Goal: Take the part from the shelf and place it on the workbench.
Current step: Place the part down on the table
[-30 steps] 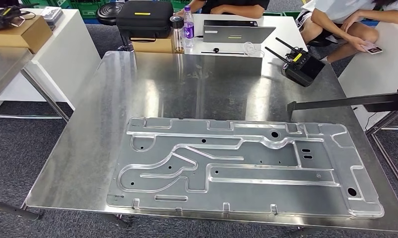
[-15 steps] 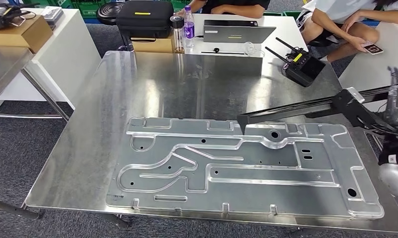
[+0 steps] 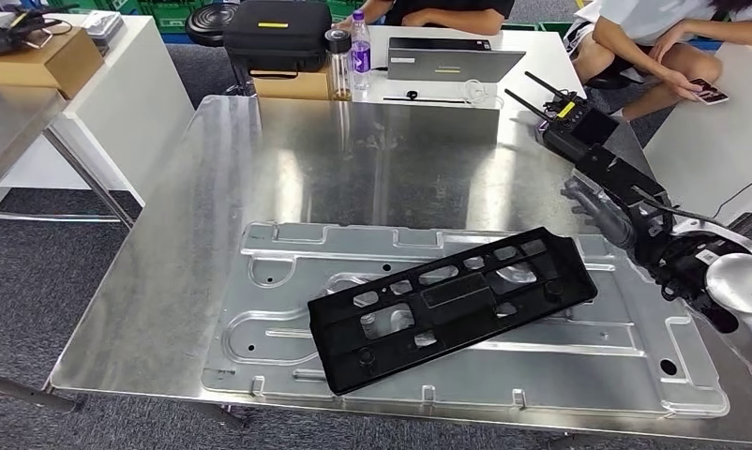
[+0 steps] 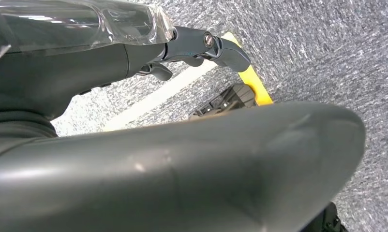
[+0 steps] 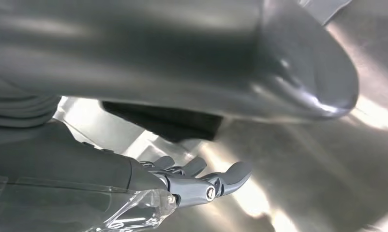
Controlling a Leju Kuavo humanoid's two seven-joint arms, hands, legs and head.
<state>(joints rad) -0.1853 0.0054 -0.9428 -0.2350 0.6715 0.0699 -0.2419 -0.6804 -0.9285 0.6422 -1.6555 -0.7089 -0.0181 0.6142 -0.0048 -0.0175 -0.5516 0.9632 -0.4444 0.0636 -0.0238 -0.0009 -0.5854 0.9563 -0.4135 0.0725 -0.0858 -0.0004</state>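
The part (image 3: 452, 305) is a long black plastic panel with several cut-outs. It lies slantwise on the ribbed aluminium plate (image 3: 288, 323) that covers the front of the steel workbench (image 3: 353, 159). My right hand (image 3: 618, 208) hovers just beyond the panel's right end, fingers stretched out and holding nothing. In the right wrist view the fingers (image 5: 201, 181) are spread and straight, and the panel's black edge (image 5: 165, 120) lies past them, untouched. My left hand (image 4: 201, 46) hangs over the carpet with nothing in it, fingers loosely apart.
A black remote controller (image 3: 571, 120) with antennas sits at the bench's far right corner, close behind my right hand. Beyond the bench stand a laptop (image 3: 452, 61), a bottle (image 3: 360, 52), a black case (image 3: 277, 33) and two seated people (image 3: 668, 42). A white table (image 3: 82, 84) stands on the left.
The black panel came in from the right, first edge-on and held up, and now lies flat across the aluminium plate. My right hand followed it over the bench and has let go.
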